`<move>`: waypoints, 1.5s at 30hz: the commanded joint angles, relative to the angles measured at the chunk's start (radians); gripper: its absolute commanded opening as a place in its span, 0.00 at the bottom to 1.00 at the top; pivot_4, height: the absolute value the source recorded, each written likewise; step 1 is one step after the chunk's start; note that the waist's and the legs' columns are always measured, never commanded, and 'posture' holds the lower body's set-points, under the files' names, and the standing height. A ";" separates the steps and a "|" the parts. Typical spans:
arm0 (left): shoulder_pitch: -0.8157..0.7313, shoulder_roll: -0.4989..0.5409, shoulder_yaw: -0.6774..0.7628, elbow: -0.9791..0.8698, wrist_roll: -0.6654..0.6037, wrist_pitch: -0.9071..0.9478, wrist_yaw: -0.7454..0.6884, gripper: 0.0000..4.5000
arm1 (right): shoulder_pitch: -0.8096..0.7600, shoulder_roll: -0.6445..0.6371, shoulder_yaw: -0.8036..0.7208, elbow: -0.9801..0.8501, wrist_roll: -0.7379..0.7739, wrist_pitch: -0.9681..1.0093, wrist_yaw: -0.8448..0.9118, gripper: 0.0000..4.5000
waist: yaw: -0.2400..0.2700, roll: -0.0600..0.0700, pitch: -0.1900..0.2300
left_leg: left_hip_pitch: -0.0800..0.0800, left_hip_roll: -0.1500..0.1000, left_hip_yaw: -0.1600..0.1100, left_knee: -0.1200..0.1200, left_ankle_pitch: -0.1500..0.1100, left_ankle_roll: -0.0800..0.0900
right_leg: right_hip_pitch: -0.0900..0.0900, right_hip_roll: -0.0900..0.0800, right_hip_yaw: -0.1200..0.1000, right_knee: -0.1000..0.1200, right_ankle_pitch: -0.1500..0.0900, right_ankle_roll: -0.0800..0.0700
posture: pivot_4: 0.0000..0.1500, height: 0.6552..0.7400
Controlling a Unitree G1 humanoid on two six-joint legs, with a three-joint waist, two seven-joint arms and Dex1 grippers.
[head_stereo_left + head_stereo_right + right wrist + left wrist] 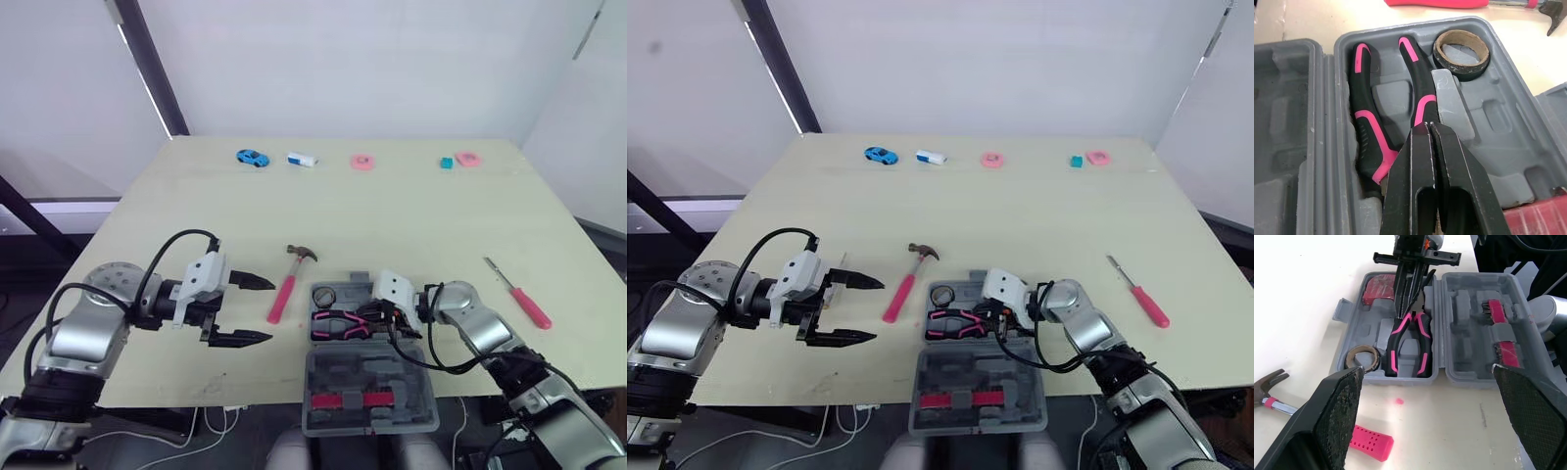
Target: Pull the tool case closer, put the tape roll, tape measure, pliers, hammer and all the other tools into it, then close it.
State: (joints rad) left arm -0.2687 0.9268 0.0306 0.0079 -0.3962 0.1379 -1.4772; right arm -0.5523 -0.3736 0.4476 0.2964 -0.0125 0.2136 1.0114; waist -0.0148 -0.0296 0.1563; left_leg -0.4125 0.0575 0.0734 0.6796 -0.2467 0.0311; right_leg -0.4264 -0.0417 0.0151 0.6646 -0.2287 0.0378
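Note:
The grey tool case lies open at the table's front edge, with its lid hanging over the edge. Pink-and-black pliers lie in the tray beside a tape roll, and a red item sits in a far slot. My right gripper is shut, its tips over the pliers' head, which is hidden beneath. My left gripper stands open, left of the case and just short of the hammer's pink handle. The hammer lies between them. A pink-handled screwdriver lies to the right.
Along the table's far edge sit a blue toy car, a white block, two pink rings and a teal block. Bare tabletop spans the middle.

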 commanded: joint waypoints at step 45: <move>0.476 -0.259 0.398 -0.216 -0.106 0.119 0.592 1.00 | 0.620 -0.155 -0.863 -0.364 0.459 -0.105 -0.158 0.02 | 0.004 0.007 -0.009 | -0.001 -0.002 0.000 -0.011 0.000 0.000 | -0.004 -0.005 0.001 -0.006 -0.001 0.001 | 1.00 0.99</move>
State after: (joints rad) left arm 0.1944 0.6687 0.3890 -0.2029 -0.5000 0.2773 -0.9000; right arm 0.0532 -0.5137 -0.3500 -0.0601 0.4133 0.1418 0.8551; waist -0.0106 -0.0229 0.1476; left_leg -0.4135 0.0561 0.0728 0.6688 -0.2470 0.0310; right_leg -0.4309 -0.0465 0.0158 0.6582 -0.2300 0.0387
